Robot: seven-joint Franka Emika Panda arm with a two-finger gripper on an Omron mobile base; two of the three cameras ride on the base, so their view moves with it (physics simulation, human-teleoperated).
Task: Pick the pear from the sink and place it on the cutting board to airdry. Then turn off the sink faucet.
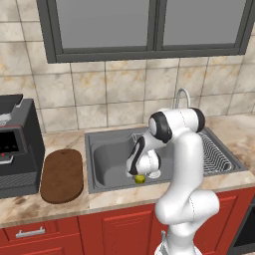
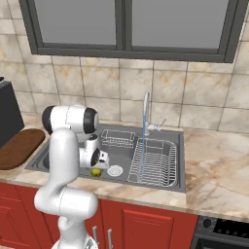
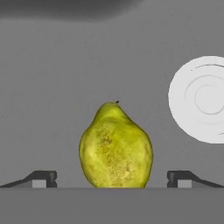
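The pincer [image 3: 111,179] hangs low inside the sink [image 1: 99,169], its fingertips [image 3: 41,178] spread wide apart to either side of the pear [image 3: 116,148], not touching it. The pear lies on the basin floor beside the round white drain [image 3: 203,98]. The cutting board [image 1: 62,175] sits on the tabletop [image 1: 234,134] left of the sink. Water runs from the sink faucet [image 2: 145,109].

Two base cams sit behind the arm, left and right, both looking forward and down at the same sink [image 1: 107,164] and table [image 2: 219,165]. The hand cam looks close along the jaws at the pear [image 3: 116,146] and drain [image 3: 203,98].
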